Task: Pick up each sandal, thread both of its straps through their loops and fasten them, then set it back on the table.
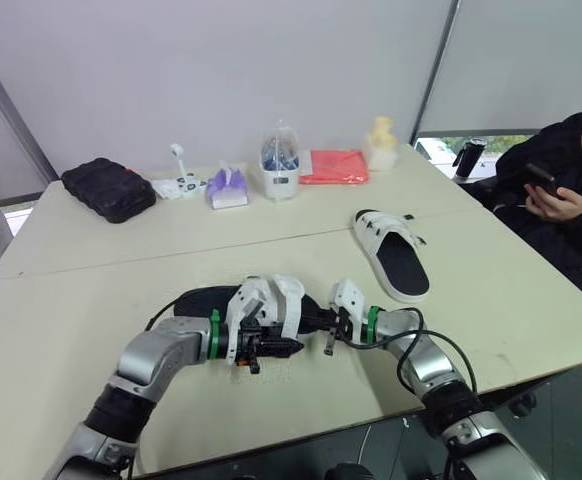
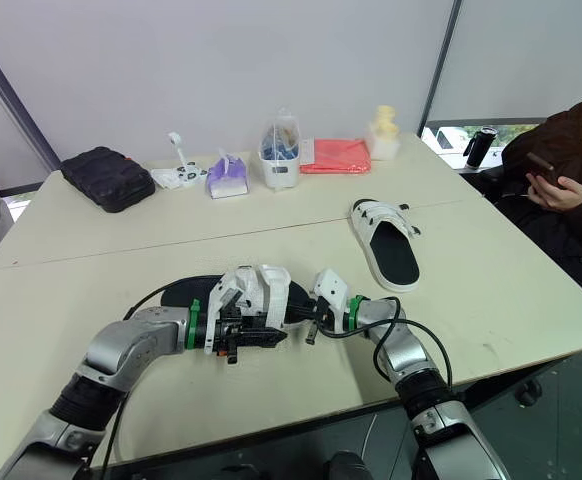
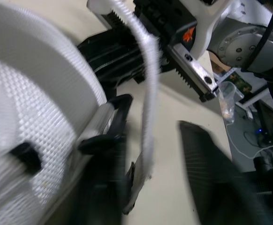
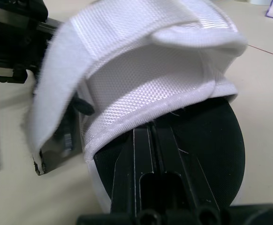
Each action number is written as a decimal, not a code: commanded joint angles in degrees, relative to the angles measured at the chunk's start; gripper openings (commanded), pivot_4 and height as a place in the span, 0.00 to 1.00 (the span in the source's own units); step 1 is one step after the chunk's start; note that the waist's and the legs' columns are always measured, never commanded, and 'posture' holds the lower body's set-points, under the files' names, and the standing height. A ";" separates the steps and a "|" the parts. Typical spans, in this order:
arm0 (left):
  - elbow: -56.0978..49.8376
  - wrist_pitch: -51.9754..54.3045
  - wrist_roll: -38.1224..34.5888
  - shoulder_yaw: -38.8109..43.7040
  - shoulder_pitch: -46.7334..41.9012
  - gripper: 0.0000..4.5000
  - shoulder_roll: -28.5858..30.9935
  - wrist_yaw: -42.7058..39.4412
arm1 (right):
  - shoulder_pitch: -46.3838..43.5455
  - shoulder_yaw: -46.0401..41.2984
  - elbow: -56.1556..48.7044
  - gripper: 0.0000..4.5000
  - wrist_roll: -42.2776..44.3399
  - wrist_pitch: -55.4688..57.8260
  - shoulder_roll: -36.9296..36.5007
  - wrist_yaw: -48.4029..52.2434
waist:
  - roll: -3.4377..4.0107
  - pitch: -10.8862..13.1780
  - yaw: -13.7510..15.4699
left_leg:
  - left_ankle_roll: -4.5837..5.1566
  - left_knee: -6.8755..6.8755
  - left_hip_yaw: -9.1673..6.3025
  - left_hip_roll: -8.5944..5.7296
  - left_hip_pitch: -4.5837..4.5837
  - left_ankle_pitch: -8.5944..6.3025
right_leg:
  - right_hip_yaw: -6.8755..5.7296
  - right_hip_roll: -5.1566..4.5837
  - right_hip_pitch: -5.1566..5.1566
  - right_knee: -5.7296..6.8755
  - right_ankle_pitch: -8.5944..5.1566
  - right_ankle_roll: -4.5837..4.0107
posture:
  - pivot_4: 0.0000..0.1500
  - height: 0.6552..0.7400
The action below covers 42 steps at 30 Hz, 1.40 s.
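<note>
A white-strapped sandal with a black sole (image 1: 271,303) lies near the table's front edge, between my two grippers. My left gripper (image 1: 255,347) is at its near side, fingers apart, and a loose white strap end (image 3: 147,112) hangs between them. My right gripper (image 1: 328,328) meets the sandal's right end, and its fingers (image 4: 148,159) are pressed together against the black sole just under the white upper (image 4: 146,70). The second sandal (image 1: 395,254) lies flat on the table to the right, straps across its far end.
Along the far edge stand a black pouch (image 1: 108,187), a purple tissue pack (image 1: 227,187), a clear container (image 1: 279,160), a red folder (image 1: 334,166) and a yellow figure (image 1: 380,143). A person (image 1: 561,200) sits at the right holding a phone.
</note>
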 commanded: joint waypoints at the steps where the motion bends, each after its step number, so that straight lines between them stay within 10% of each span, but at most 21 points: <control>1: -0.81 -0.59 0.05 0.92 -0.57 0.00 -0.15 0.26 | 2.37 2.79 3.07 0.00 -3.14 2.67 -0.06 -0.34 | 0.00 0.00 0.05 | 0.00 0.00 0.00 0.00 0.01 0.00 | 0.00 0.00 0.01 0.00 0.00 0.00 | 1.00 1.00; 15: -1.33 17.85 -20.05 18.21 -8.21 0.00 -2.08 5.94 | 2.11 3.02 4.27 0.00 -3.20 2.30 0.83 -0.83 | -0.04 0.02 0.02 | 0.00 0.02 -0.03 0.00 -0.01 0.00 | -0.05 0.01 -0.01 0.01 0.00 0.01 | 1.00 1.00; 42: 13.12 13.05 -10.10 9.95 -13.81 0.00 -0.95 -1.64 | 2.62 2.96 3.48 0.00 -3.34 2.64 0.72 -1.14 | -0.07 -0.02 -0.08 | -0.17 -0.07 0.03 0.15 0.06 0.07 | 0.03 0.22 -0.03 0.01 0.07 -0.09 | 1.00 1.00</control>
